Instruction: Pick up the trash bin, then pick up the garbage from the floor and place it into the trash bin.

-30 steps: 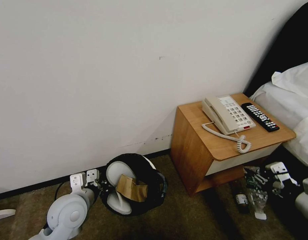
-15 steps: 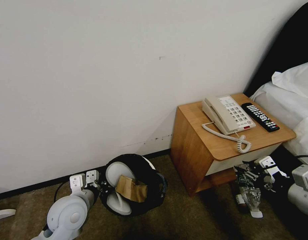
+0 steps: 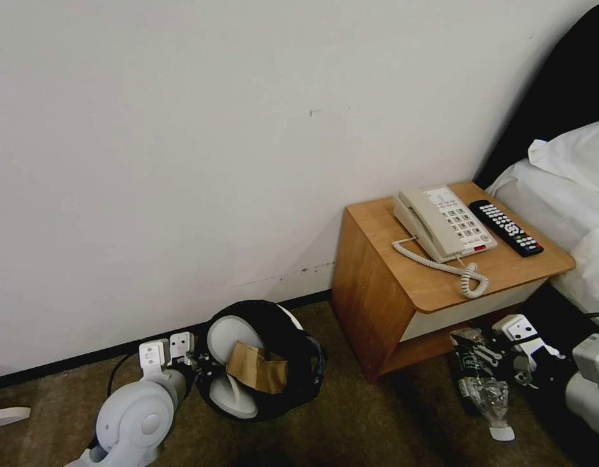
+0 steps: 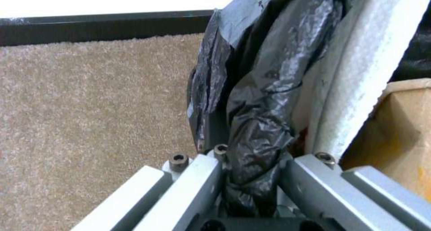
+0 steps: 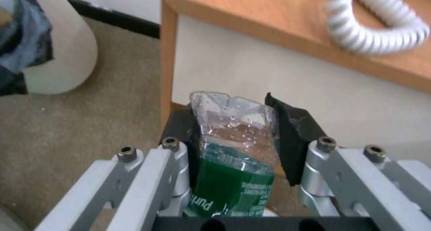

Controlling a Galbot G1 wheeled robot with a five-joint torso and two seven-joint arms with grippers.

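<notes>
Visibly crushed clear bottle (image 5: pixel 231 146), green-labelled.

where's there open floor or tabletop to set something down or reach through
Bare carpet lies between the trash bin and the crushed bottle held by the right gripper. The nightstand is free at its wall-side corner; the phone and remote crowd the rest.

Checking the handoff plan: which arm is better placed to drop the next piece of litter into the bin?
The right. Its tool is shut on a crushed plastic bottle beside the nightstand, while the left tool is occupied gripping the trash bin by its rim.
</notes>
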